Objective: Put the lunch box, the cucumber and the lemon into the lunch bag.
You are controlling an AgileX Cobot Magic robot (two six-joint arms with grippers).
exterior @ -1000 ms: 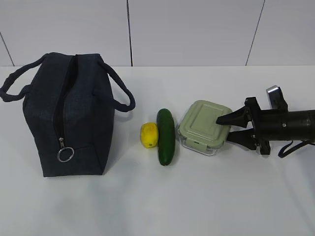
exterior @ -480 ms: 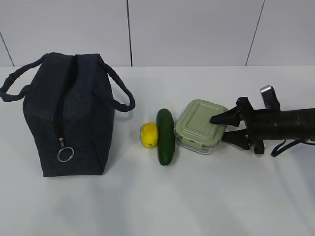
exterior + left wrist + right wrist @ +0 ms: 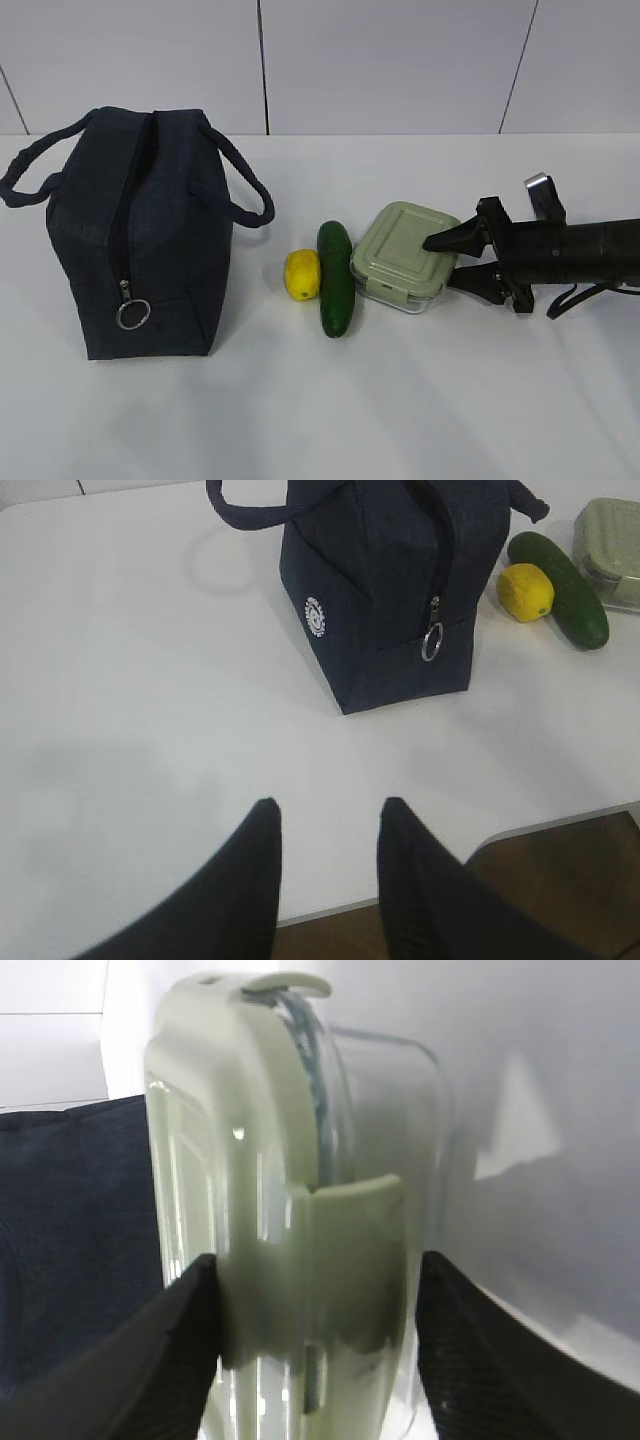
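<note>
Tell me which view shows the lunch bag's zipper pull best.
The left wrist view: the ring pull hangs close and unobstructed on the lunch bag beside the white logo. The exterior view shows it smaller, low on the bag's end. The right wrist view shows only dark fabric.

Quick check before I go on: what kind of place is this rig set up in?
Probably a lab or test bench, not a kitchen: a bare white table, a plain panelled wall behind, and only the lunch bag, lemon, cucumber and lunch box laid out.

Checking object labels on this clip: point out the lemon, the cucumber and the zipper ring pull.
lemon (image 3: pixel 303 275), exterior view, middle of the yellow skin
cucumber (image 3: pixel 337 278), exterior view, middle of its length
zipper ring pull (image 3: pixel 133 314), exterior view, on the metal ring's rim
</note>
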